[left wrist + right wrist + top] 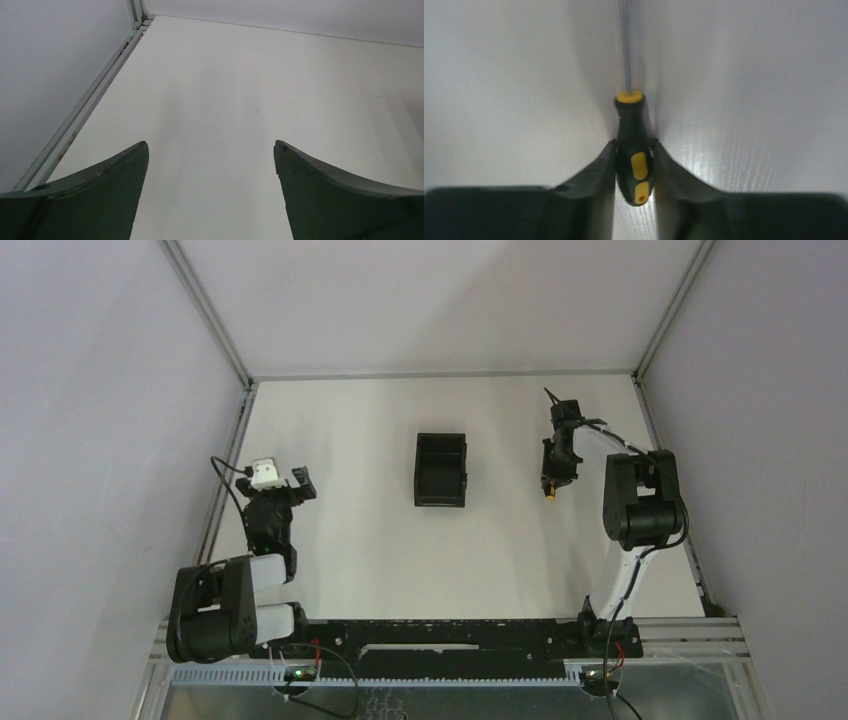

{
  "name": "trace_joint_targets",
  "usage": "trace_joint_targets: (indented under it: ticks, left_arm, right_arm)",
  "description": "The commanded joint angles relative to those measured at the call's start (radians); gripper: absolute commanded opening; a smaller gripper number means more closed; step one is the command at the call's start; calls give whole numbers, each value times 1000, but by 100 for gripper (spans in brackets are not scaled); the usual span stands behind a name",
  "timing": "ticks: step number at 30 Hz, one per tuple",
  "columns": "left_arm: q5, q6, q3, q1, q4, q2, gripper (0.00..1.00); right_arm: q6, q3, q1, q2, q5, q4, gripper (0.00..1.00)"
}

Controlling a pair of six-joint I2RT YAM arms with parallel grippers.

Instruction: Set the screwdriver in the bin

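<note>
The screwdriver [633, 150] has a black handle with yellow inserts and a thin metal shaft pointing away from the camera. My right gripper [634, 144] is shut on its handle, a finger pressed against each side, just over the white table. In the top view the right gripper [552, 478] is at the right of the table, and a yellow part of the screwdriver [551, 498] shows below it. The black open-top bin [441, 470] stands at the table's middle, to the left of that gripper. My left gripper [298, 484] is open and empty at the left, holding nothing [211, 150].
Metal frame rails [228, 475] run along the table's left and right edges, with white walls around. The left rail [95, 92] shows near my left gripper. The arm bases stand at the near edge.
</note>
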Motion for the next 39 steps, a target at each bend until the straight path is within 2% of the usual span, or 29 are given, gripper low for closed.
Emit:
trace_joint_targets:
  ticks: [1, 3, 6, 17, 24, 28, 32, 35, 39]
  left_arm:
    - [-5, 5, -1, -3, 31, -6, 100]
    - [-5, 5, 0, -4, 31, -6, 100]
    - [-5, 5, -1, -4, 31, -6, 100]
    - [-5, 5, 0, -3, 31, -6, 100]
    - [-5, 5, 0, -4, 31, -6, 100]
    - [-6, 5, -1, -3, 31, -6, 100]
    - [-6, 5, 0, -3, 31, -6, 100]
    - [-6, 6, 0, -3, 31, -6, 100]
    - [-6, 5, 0, -4, 31, -6, 100]
  right_arm:
    - [21, 31, -2, 17, -20, 2, 18]
    - [27, 31, -1, -16, -7, 0, 8]
    - [18, 50, -2, -101, 13, -32, 0]
    - [91, 261, 23, -329, 76, -355, 0]
    - [186, 436, 176, -350, 102, -483, 5]
    - [254, 518, 318, -326, 86, -464, 6]
    - [298, 517, 437, -268, 68, -338, 9]
    - [259, 523, 509, -200, 68, -248, 13]
    - [129, 495, 582, -115, 126, -110, 20]
